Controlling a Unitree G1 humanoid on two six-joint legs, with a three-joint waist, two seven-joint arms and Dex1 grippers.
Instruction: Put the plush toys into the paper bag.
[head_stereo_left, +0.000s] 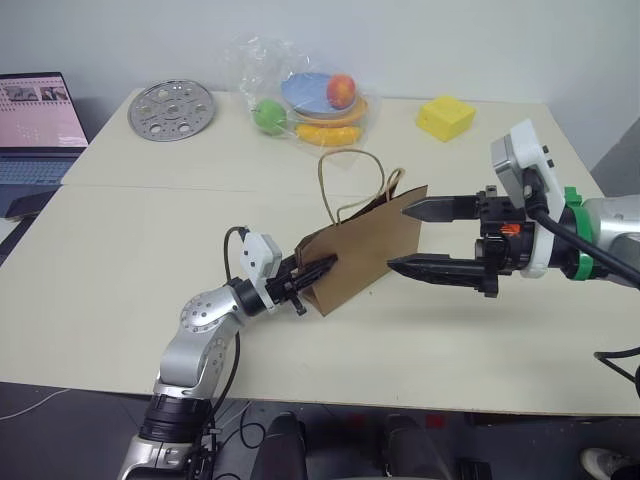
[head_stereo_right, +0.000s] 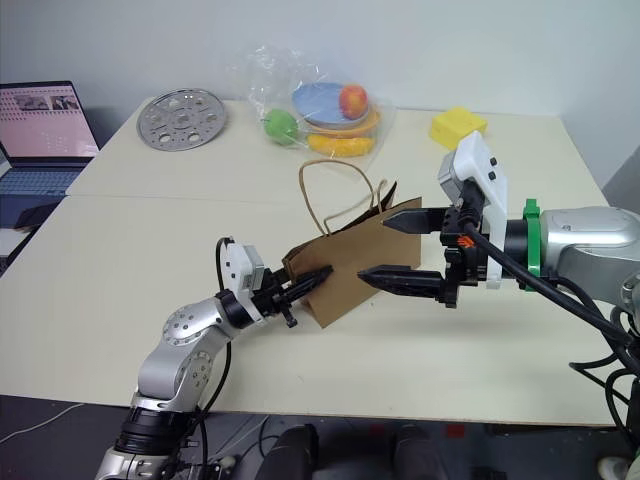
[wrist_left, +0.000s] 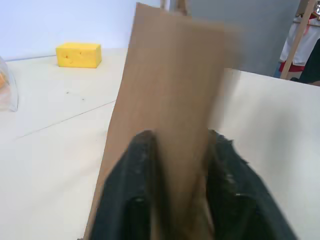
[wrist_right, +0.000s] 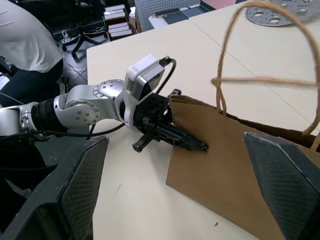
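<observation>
— On the cream desk (head_stereo_left: 120, 300), starting at the left: what has the left gripper (head_stereo_left: 318, 272) got?
— Its black fingers (wrist_left: 145, 170) are clamped on the left edge of the plain brown kraft paper bag with thin twine loop handles (head_stereo_left: 370, 245). The wrist view shows paper pinched between them.
— And the bag itself?
— It stands upright near the middle of the desk, mouth at the top, handles looping up.
— The right gripper (head_stereo_left: 432, 238)?
— Fingers wide apart, one above the other, beside the bag's right side; nothing is between them.
— Any plush toys inside?
— I can't tell; the bag's inside is hidden, and I can find neither the carrot nor the egg.
— So how far along?
— Early, I'd judge: the bag is only being secured. Opening it and loading both toys appear to remain.
</observation>
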